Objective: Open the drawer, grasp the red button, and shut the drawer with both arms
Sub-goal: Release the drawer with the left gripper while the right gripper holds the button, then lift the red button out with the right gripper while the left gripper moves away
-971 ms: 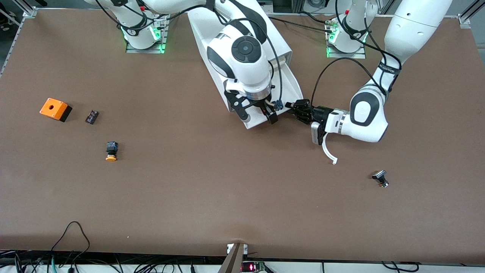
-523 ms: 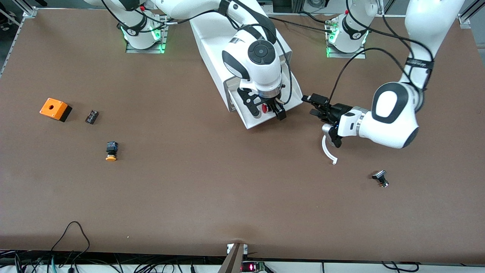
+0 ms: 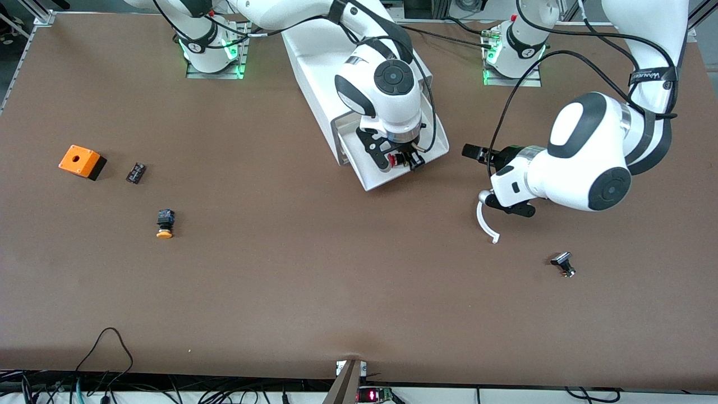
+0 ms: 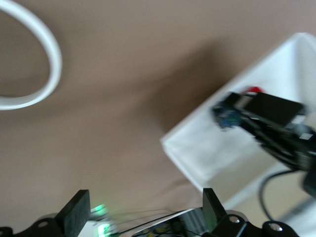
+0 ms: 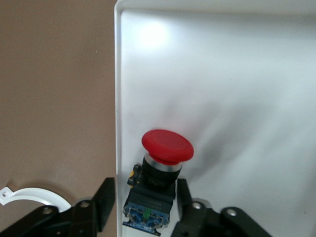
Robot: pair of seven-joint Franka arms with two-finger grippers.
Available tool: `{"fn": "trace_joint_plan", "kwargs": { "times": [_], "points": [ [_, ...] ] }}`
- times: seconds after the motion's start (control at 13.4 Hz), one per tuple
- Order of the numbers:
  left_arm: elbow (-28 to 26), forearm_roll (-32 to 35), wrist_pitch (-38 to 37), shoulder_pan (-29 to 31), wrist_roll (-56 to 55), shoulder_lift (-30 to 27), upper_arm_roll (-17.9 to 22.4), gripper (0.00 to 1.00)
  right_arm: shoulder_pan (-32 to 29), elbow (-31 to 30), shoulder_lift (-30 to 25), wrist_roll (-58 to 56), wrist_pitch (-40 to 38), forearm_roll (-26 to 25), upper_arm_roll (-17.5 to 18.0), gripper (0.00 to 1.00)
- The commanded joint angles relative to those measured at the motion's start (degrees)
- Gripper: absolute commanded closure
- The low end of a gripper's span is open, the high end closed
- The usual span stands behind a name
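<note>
The brown bench (image 3: 280,292) carries everything here, and the white drawer cabinet (image 3: 320,62) stands at its middle, between the two arm bases, with its drawer (image 3: 367,178) pulled out toward the front camera. The right arm (image 3: 387,90) reaches down over that open drawer; the left arm (image 3: 589,163) hangs over the bench beside the cabinet, toward its own end of the bench.

The right end effector (image 5: 140,205) is inside the drawer, its fingers (image 5: 103,202) spread to either side of the button's black body — whether they touch it cannot be told. The button (image 5: 165,153) (red mushroom cap, black blocky body) lies in the drawer, close to the drawer's front wall. In the front view its red cap (image 3: 395,160) shows just under the right wrist.

The left end effector (image 4: 143,210) has its two black fingers (image 4: 74,212) spread wide with nothing between them; it is over bare bench just beside the drawer's corner.

A curved white strip (image 3: 485,221) lies on the bench beside the drawer, under the left arm's wrist. Well away from the cabinet, toward the right arm's end, sit an orange box with a hole (image 3: 81,161), a small black part (image 3: 135,172) and an orange-capped button (image 3: 164,223). Toward the left arm's end lies another small black piece (image 3: 563,264).
</note>
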Motion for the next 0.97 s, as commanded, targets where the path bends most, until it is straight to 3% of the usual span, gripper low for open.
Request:
{"fn": "trace_joint_plan", "kwargs": {
  "times": [0.0,0.15,0.52,0.67,0.75,0.9],
  "points": [
    [5.43,8.61,-3.0,-3.13,-6.23,1.17,0.11,0.0,0.59,2.35,0.79,0.44,-1.08,0.07,-0.41,0.91],
    [7.63,13.1,-4.58,-5.33,-8.78,1.78,0.72,0.0,0.51,2.52,0.52,0.0,-2.04,0.07,-0.67,1.0],
    [16.07,13.64,-4.85,-1.39,-7.3,7.32,1.86,0.0,-4.58,8.85,-0.88,-7.18,-11.53,0.77,0.02,1.0],
    [15.47,13.99,-4.24,-1.74,-8.0,7.32,1.95,0.0,-7.3,8.85,-2.55,-15.51,-13.55,1.64,0.46,1.0],
    [14.94,14.0,0.11,-2.0,-8.96,7.32,1.95,0.0,-8.62,8.85,-3.34,-20.43,-13.73,2.0,0.47,1.0],
    [11.26,14.08,5.59,-3.14,-19.37,6.27,1.07,0.0,-12.13,8.85,-4.05,-29.22,-14.69,2.17,0.47,1.0]
  ]
}}
